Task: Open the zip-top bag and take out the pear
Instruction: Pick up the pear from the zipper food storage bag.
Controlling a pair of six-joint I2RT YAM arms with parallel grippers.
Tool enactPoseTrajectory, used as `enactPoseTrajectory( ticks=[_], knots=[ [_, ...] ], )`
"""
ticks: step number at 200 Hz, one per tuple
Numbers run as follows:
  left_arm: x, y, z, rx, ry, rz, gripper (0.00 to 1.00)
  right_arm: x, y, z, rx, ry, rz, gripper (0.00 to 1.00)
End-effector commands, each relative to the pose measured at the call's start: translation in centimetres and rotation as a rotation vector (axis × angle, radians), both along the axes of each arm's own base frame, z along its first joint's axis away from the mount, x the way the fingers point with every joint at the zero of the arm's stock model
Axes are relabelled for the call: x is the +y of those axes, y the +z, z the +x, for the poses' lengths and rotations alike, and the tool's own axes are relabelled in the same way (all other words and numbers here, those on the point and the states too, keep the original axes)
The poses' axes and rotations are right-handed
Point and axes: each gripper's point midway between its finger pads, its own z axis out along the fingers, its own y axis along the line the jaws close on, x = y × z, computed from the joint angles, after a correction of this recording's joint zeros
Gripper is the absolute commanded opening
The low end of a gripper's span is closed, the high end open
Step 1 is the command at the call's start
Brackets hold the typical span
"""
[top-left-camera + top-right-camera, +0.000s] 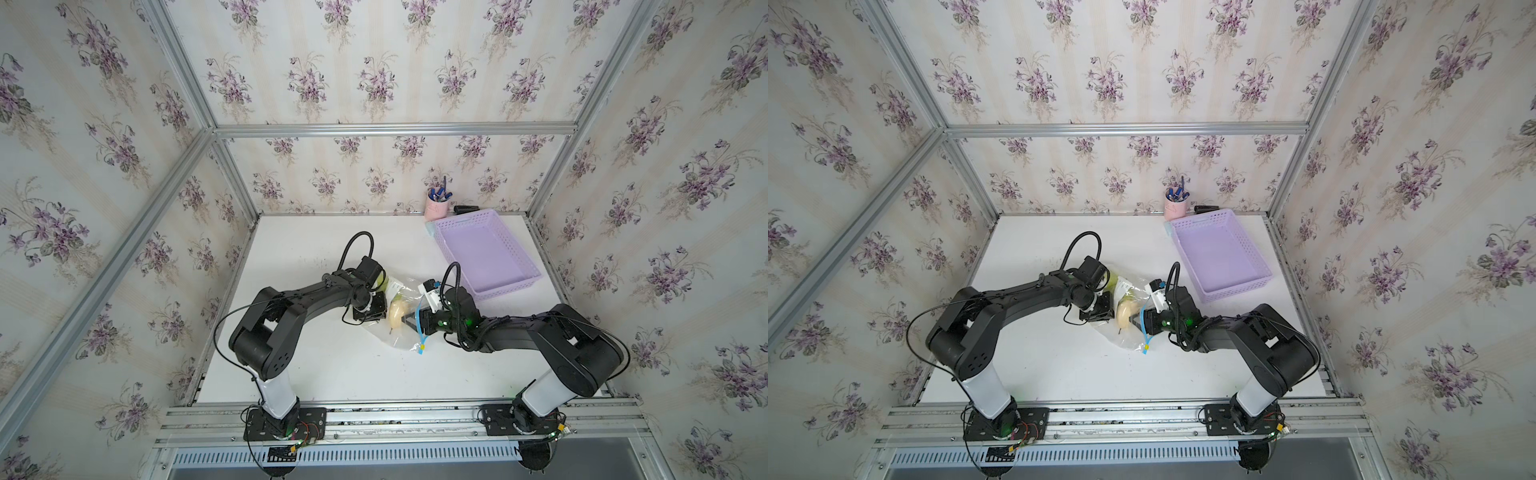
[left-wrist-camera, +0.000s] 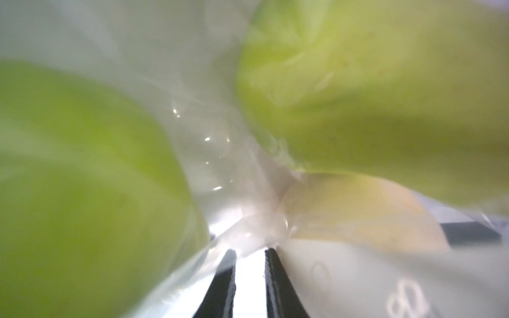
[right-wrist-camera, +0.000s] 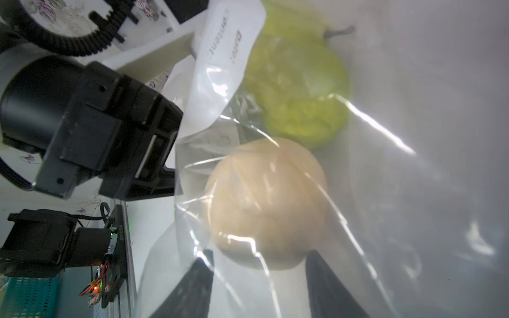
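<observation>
Right gripper (image 3: 259, 256) reaches low over the white counter (image 1: 332, 365), jaws wide and gripping nothing, facing a pale yellow pear (image 3: 264, 203). Left gripper (image 2: 250, 250), I see, is barely parted. That pear lies inside the clear crinkly zip-top bag (image 1: 399, 338), between the two grippers.

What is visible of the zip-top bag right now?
The zip-top bag is clear, crinkly plastic lying on the white table between both arms. A light-blue zip strip with a small yellow tab runs along its edge by the right gripper, whose jaws stand apart; a whitish label sits toward the left gripper. Inside show a pale fruit and a green pear. Whether the mouth is open cannot be told.
</observation>
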Motion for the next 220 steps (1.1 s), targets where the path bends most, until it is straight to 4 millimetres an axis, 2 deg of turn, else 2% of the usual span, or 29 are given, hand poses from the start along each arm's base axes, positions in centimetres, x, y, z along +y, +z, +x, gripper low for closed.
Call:
enactPoseTrajectory(
  ticks=[1, 23, 53, 72, 96, 128, 138, 146, 173, 194, 220],
  knots=[
    [0.8, 1.8, 1.6, -0.11, 0.047, 0.015, 0.28, 0.8, 1.6, 1.4, -0.017, -0.036, 0.058, 0.59],
    [-0.1, 1.6, 2.2, -0.1, 0.017, -0.008, 0.29, 1.3, 1.1, 2.1, 0.025, -0.05, 0.058, 0.63],
    [-1.1, -1.4, 2.2, 0.002, -0.015, 0.013, 0.26, 1.7, -0.4, 2.1, 0.089, -0.044, 0.051, 0.64],
    [-2.0, -2.4, 2.0, 0.034, -0.022, -0.029, 0.25, 2.0, -0.7, 2.1, 0.11, -0.041, 0.058, 0.65],
    [-3.5, -1.5, 2.8, -0.008, -0.042, -0.08, 0.25, 2.4, -0.5, 2.3, 0.12, -0.04, 0.078, 0.66],
    [-5.5, -0.7, 3.0, -0.025, -0.093, -0.129, 0.25, 3.3, -0.5, 2.5, 0.159, -0.038, 0.105, 0.82],
    [-5.3, -0.8, 2.7, -0.018, -0.096, -0.117, 0.25, 3.2, -0.3, 2.6, 0.154, -0.041, 0.113, 0.9],
    [-4.8, -0.9, 2.5, -0.017, -0.084, -0.099, 0.25, 3.2, -0.1, 2.7, 0.147, -0.049, 0.109, 0.91],
    [-4.7, -0.7, 2.4, -0.037, -0.077, -0.125, 0.24, 3.3, -0.9, 3.8, 0.159, -0.09, 0.064, 0.87],
    [-4.7, -0.9, 2.4, -0.021, -0.078, -0.112, 0.24, 2.8, -1.5, 4.4, 0.165, -0.135, 0.022, 0.77],
    [-2.9, -1.1, 2.2, -0.023, -0.042, -0.053, 0.24, 1.2, -1.7, 4.4, 0.138, -0.174, -0.021, 0.6]
  ],
)
